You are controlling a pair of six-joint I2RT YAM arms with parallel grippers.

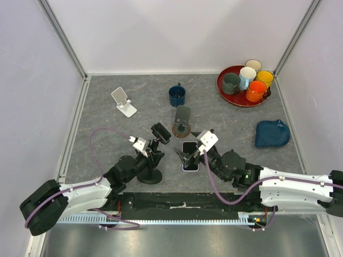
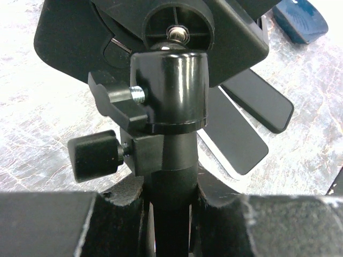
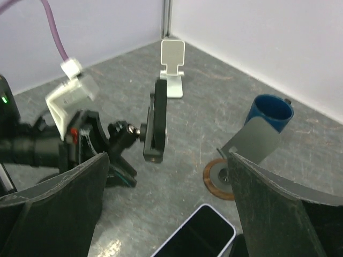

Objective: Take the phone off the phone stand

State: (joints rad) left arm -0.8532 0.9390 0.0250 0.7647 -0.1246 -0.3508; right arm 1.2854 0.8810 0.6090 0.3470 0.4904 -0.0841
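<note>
The black phone stand [image 1: 150, 174] stands on a round base, and its empty clamp head [image 1: 161, 133] shows edge-on in the right wrist view [image 3: 158, 120]. My left gripper [image 1: 148, 154] is shut on the stand's pole [image 2: 170, 176], just below the ball joint. The phone [image 1: 189, 155], dark screen with a white edge, lies flat on the table to the right of the stand. It also shows in the right wrist view [image 3: 195, 238] and in the left wrist view [image 2: 233, 136]. My right gripper [image 3: 167, 160] is open and empty, high above the table.
A grey stand on a round brown base [image 1: 182, 122] is just behind the phone. A blue mug [image 1: 177, 95] and a white folding stand [image 1: 124, 101] sit farther back. A red tray [image 1: 225, 96] of cups is at the back right, with a blue dish [image 1: 272, 134] at the right.
</note>
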